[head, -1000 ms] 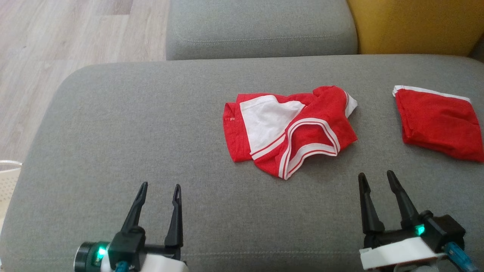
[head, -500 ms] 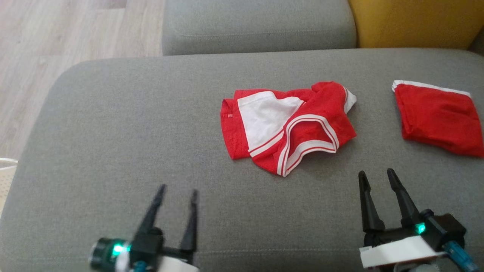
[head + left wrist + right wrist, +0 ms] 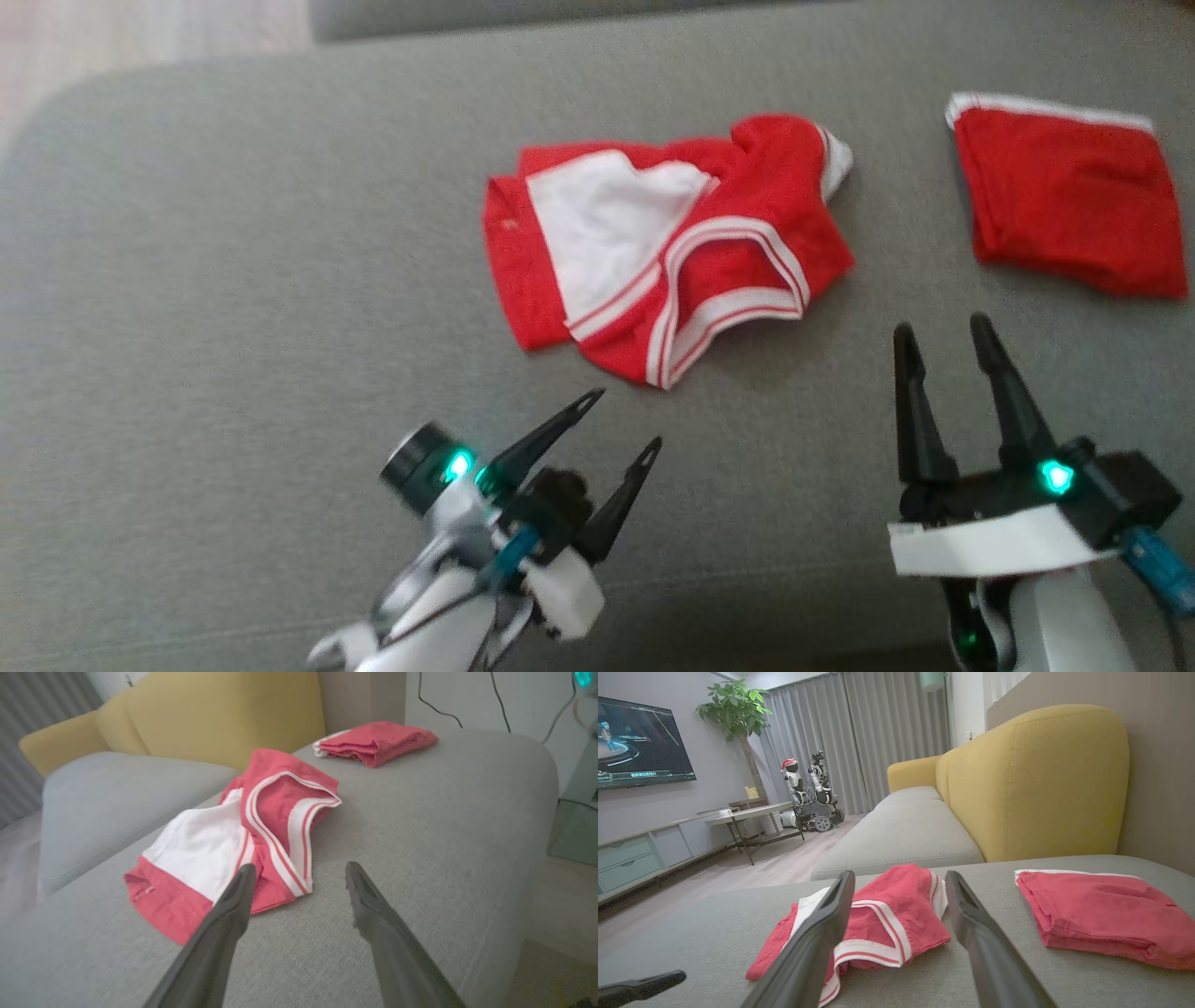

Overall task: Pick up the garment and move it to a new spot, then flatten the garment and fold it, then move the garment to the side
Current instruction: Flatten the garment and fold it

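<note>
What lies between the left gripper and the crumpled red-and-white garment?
Only bare grey cushion. In the head view the open left gripper points toward the garment, and nothing lies in the gap before its near hem.

The crumpled shorts [image 3: 672, 243] are red with a white panel and white striped trim. The folded garment [image 3: 1064, 201] is red, white-edged. The cushion [image 3: 233, 308] is grey.
</note>
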Motion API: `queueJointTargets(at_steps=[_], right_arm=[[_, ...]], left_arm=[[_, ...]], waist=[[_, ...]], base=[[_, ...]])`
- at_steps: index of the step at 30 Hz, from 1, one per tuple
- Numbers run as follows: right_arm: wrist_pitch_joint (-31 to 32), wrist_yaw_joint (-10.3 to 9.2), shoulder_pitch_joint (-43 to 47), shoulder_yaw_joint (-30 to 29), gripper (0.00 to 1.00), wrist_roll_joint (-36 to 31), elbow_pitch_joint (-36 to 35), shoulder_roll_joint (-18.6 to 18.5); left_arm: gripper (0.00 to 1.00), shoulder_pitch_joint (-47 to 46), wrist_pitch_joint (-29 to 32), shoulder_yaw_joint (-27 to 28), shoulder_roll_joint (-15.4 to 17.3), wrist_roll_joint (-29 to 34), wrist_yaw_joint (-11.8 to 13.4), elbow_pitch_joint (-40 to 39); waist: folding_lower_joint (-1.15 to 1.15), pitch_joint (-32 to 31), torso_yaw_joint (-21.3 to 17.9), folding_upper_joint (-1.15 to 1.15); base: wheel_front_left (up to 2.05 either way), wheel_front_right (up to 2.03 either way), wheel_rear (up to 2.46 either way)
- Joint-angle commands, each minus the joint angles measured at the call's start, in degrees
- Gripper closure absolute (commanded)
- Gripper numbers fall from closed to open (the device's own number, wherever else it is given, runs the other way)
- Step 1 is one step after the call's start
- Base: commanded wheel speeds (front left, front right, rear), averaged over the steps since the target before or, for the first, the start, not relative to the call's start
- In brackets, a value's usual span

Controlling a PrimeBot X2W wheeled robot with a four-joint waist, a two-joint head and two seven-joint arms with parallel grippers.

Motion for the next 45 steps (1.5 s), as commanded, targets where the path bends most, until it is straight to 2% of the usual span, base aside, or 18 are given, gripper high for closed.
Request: queueJointTargets(at_steps=[1, 7, 15, 23, 24, 25, 26, 28, 33, 35, 40, 42, 45], right_arm=[[-0.4, 0.25, -2.7, 1.3, 0.00, -0.5, -2.3, -0.1], [-0.4, 0.25, -5.6, 1.0, 0.00, -0.4, -3.3, -0.1], [-0.4, 0.25, -7.7, 1.3, 0.00, 0.0, -3.7, -0.1], [-0.4, 0.25, -7.5, 1.5, 0.00, 0.0, -3.3, -0.1], [-0.4, 0.25, -7.4, 1.8, 0.00, 0.1, -3.2, -0.1], [-0.4, 0.25, -7.4, 2.0, 0.00, 0.2, -3.1, -0.1], [-0.4, 0.25, -7.3, 2.2, 0.00, 0.3, -3.0, -0.1], [-0.4, 0.25, -7.4, 2.6, 0.00, 0.6, -3.0, -0.1], [-0.4, 0.25, -7.7, 3.6, 0.00, 1.1, -3.2, -0.1], [-0.4, 0.25, -7.9, 3.6, 0.00, 1.4, -3.3, -0.1], [-0.4, 0.25, -7.5, 2.7, 0.00, 2.3, -3.0, -0.1], [-0.4, 0.25, -7.2, 2.7, 0.00, 2.8, -2.8, -0.1], [-0.4, 0.25, -6.9, 3.0, 0.00, 3.7, -2.6, -0.1]], left_arm=[[0.00, -4.7, -0.4, 0.4, -0.2, 0.6, -0.6, 0.7], [0.00, -14.0, -0.4, -3.3, -0.4, 0.9, -1.7, 8.5], [0.00, -20.0, -0.4, -6.6, 1.2, 0.8, -2.2, 16.9], [0.00, -22.6, -0.4, -8.2, 2.4, 1.1, 1.1, 22.9], [0.05, -22.7, -0.4, -8.5, 2.6, 1.3, 1.7, 23.6], [0.38, -22.8, -0.4, -8.7, 2.7, 1.3, 2.2, 24.6], [0.63, -22.9, -0.4, -8.8, 2.8, 1.1, 2.3, 25.7], [1.00, -23.2, -0.4, -8.7, 2.7, 0.6, 2.6, 27.6], [1.00, -24.4, -0.4, -8.7, 2.5, -1.0, 2.6, 29.2], [1.00, -24.5, -0.4, -8.2, 2.2, -2.8, 1.7, 27.7], [1.00, -24.4, -0.4, -3.2, 0.0, -14.6, -2.6, 18.8], [1.00, -26.0, -0.4, -2.6, -0.7, -19.6, -3.1, 16.2], [1.00, -30.7, 2.2, -4.9, -1.3, -30.1, -3.3, 12.1]], waist=[[0.00, 4.5, -3.1, 0.00], [0.00, 10.1, -6.0, 0.00], [0.00, 12.7, -8.6, 0.00], [0.00, 11.7, -9.7, 0.00], [0.00, 11.5, -9.8, 0.00], [0.00, 11.3, -9.9, 0.00], [0.00, 11.1, -10.0, 0.00], [0.00, 10.9, -10.2, 0.00], [0.00, 10.7, -10.6, 0.00], [0.00, 10.3, -10.9, 0.00], [0.00, 8.0, -11.6, 0.00], [0.00, 6.7, -12.1, 0.00], [0.00, 5.2, -13.2, 0.00]], base=[[0.00, 0.00, 0.00], [0.00, 0.00, 0.00], [0.00, 0.00, 0.00], [0.00, 0.00, 0.00], [0.00, 0.00, 0.00], [0.00, 0.00, 0.00], [0.00, 0.00, 0.00], [0.00, 0.00, 0.00], [0.00, 0.00, 0.00], [0.00, 0.00, 0.00], [0.00, 0.00, 0.00], [0.00, 0.00, 0.00], [0.00, 0.00, 0.00]])
